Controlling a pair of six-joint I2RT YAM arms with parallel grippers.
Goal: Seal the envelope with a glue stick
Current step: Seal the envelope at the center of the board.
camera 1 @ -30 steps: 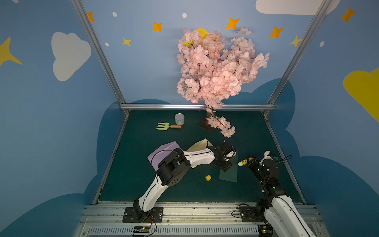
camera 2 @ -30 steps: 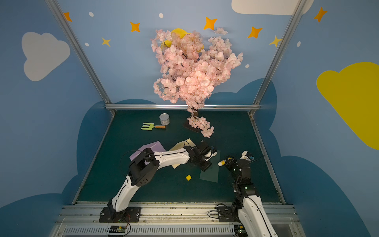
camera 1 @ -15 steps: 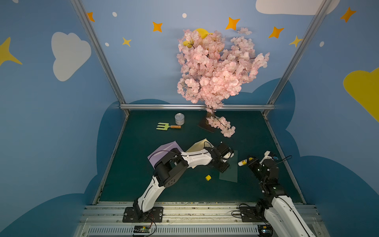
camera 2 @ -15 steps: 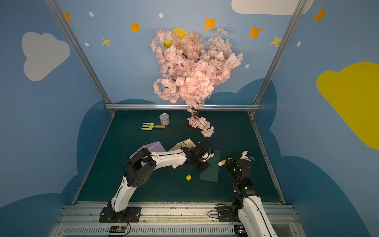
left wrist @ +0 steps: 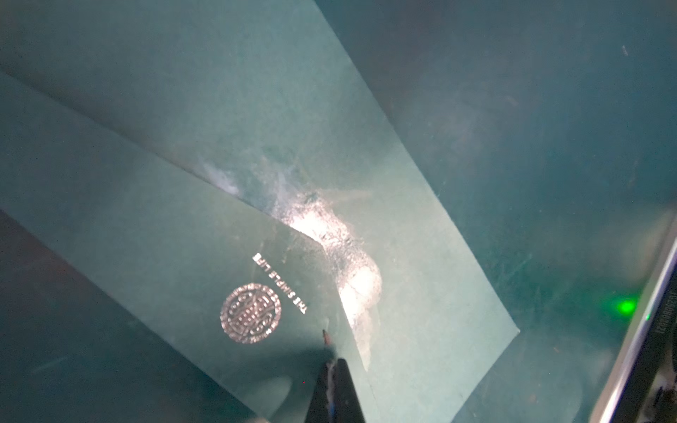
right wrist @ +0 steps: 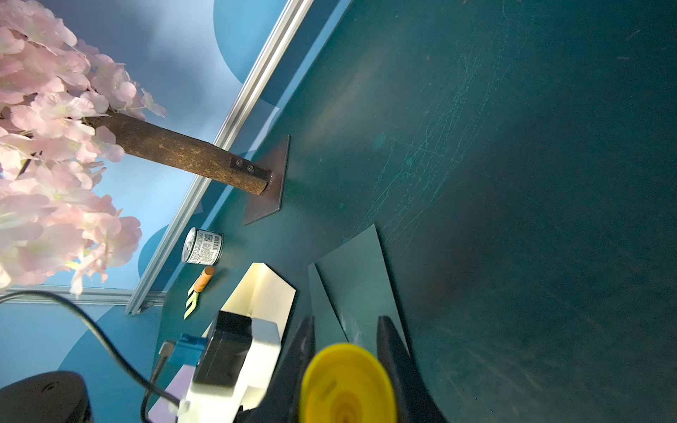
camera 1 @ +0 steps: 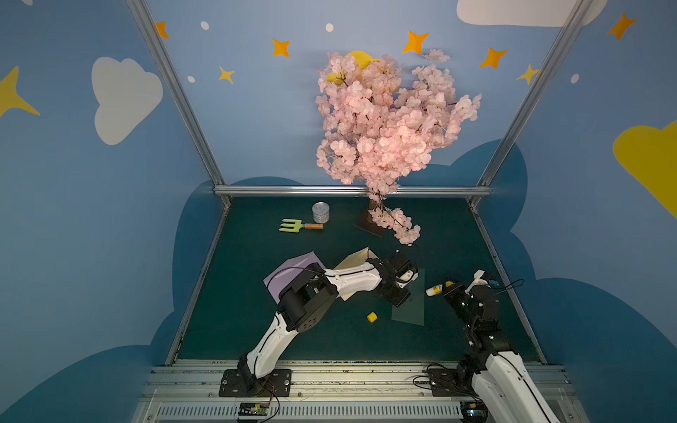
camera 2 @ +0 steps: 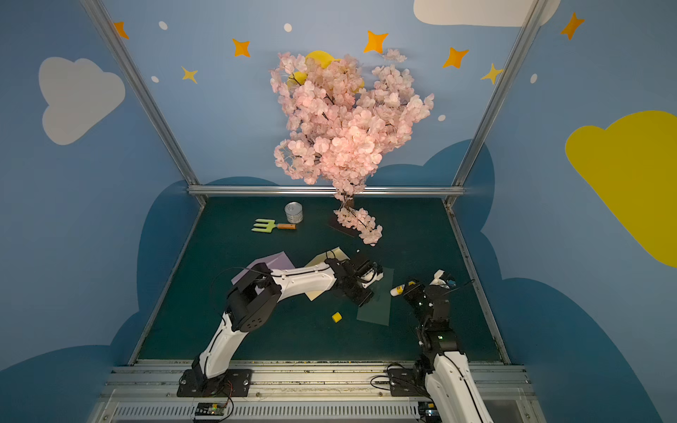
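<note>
In both top views the left arm [camera 1: 351,280] is covering most of the cream envelope [camera 1: 357,258] and part of the lilac envelope [camera 1: 293,269]. The left wrist view's edges are cutting off the green envelope [left wrist: 256,128] and all but the tips of the left hand [left wrist: 332,370]. In the right wrist view the glue stick [right wrist: 348,384] is looking blurred, the edge cutting it and the right hand [right wrist: 346,326] short.

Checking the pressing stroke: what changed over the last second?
The left hand, shut, slid slightly nearer the robot's base across the dark green paper envelope. The right hand still grips the yellow plastic glue stick; the small yellow cap stayed put.
</note>
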